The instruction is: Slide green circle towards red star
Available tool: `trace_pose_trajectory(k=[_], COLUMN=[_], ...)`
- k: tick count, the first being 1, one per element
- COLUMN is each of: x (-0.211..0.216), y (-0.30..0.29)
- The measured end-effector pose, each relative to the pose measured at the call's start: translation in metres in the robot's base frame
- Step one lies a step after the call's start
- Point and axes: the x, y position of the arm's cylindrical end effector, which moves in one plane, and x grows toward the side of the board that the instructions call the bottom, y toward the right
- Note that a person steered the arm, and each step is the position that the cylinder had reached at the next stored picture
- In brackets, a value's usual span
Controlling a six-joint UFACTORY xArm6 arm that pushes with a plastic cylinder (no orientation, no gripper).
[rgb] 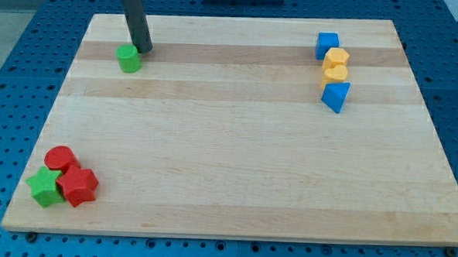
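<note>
The green circle (128, 58) sits near the view's top left of the wooden board (236, 144). My tip (143, 49) rests just to the upper right of it, touching or nearly touching it. The red star (77, 186) lies at the view's bottom left, packed against a red circle (60, 159) and a green star (45, 187). The green circle is far above that cluster in the view.
At the view's top right stands a column of blocks: a blue cube (327, 45), two yellow blocks (336, 59) (334, 74) and a blue triangular block (336, 96). The board lies on a blue perforated table (17, 26).
</note>
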Motion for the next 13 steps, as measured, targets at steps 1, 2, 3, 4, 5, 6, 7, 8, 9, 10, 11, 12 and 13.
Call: trace_pose_trajectory(k=[1,2,3,4,5,6,7,8,9,10,11,12,13], x=[0.021,0.043,0.024,0.007,0.038,0.072,0.096,0.116,0.133,0.15,0.163,0.165,0.165], y=[0.0,-0.008,-0.02,-0.044,-0.051,-0.046,-0.025,0.006,0.023,0.025,0.026,0.033,0.062])
